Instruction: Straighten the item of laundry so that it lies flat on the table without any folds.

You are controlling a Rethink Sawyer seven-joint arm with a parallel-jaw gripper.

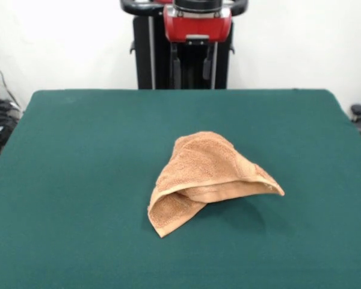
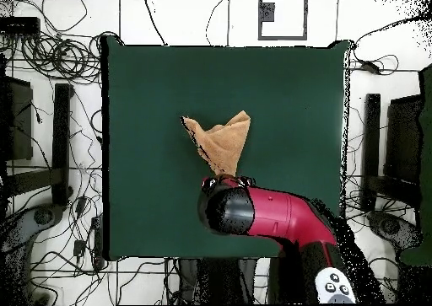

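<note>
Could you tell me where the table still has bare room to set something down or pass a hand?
Nearly all of the table is bare green cloth: wide strips lie between the crumpled towel and each of the four edges in the front view. The only occupied patch is the middle, where the towel sits. In the overhead view the arm hangs above the towel's robot-side end, so that side is the tightest.
</note>
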